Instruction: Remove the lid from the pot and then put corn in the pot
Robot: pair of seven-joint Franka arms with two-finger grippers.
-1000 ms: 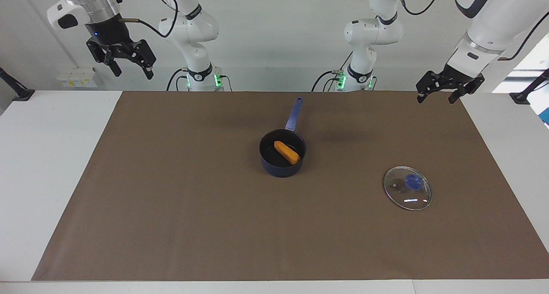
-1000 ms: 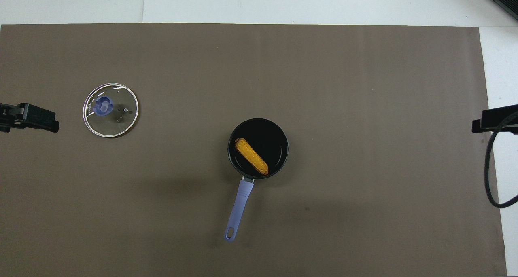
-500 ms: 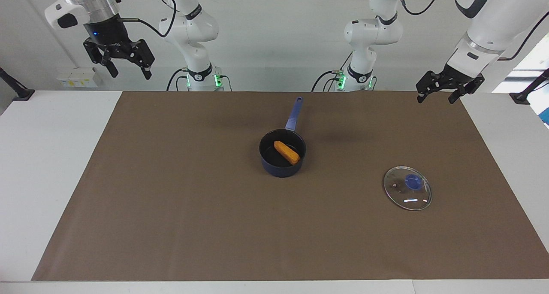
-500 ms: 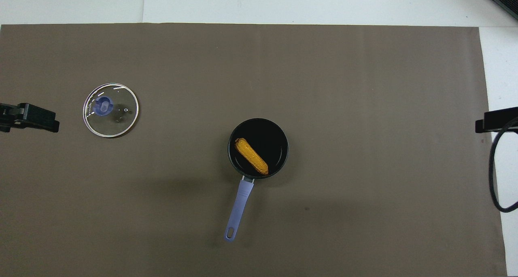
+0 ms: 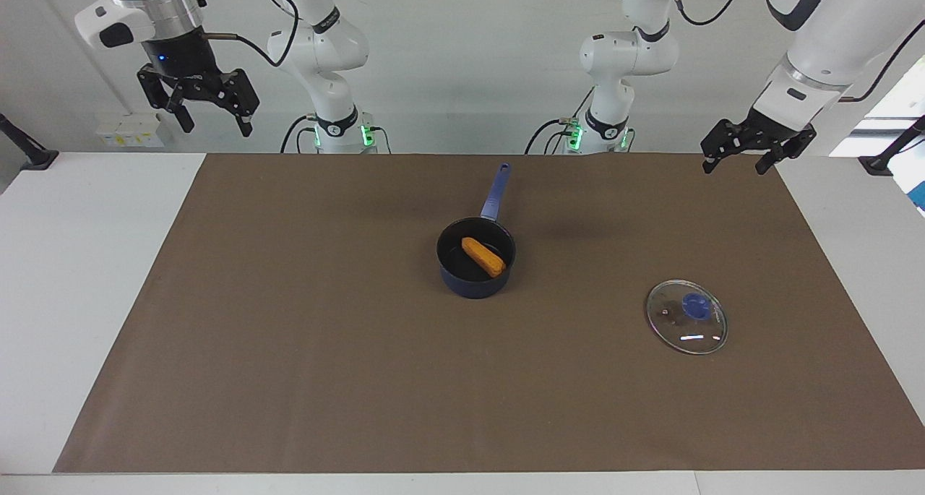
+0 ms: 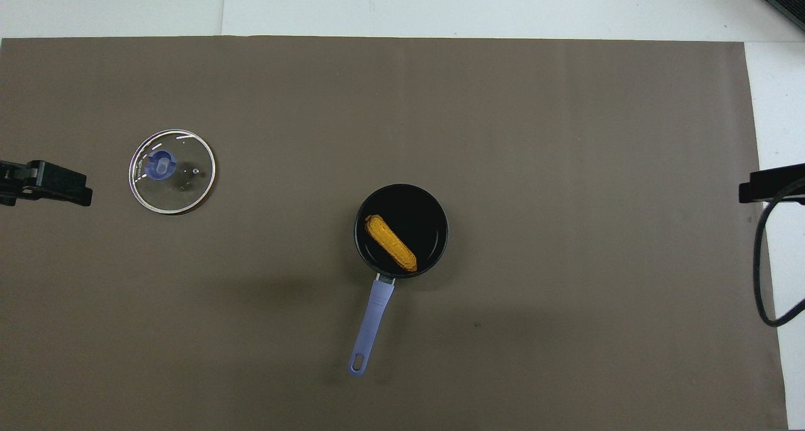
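— How is the scene covered?

— Two cameras are used. The facing view is taken from high up across the table (image 5: 43, 278), angled down toward the robots, so that both arm bases are seen along its top edge and nearly the whole brown mat (image 5: 303, 350) is taken in from some way off.

— And the overhead view?

— It is set high above the robots' end and pointed steeply down and forward. The mat is cut off at the bottom edge there.

— What is shared?

— The mat and what lies on it are shared: the pot (image 5: 475, 277) (image 6: 434, 204) and the lid (image 5: 686, 317) (image 6: 172, 172) are seen in both, turned half a turn between views.
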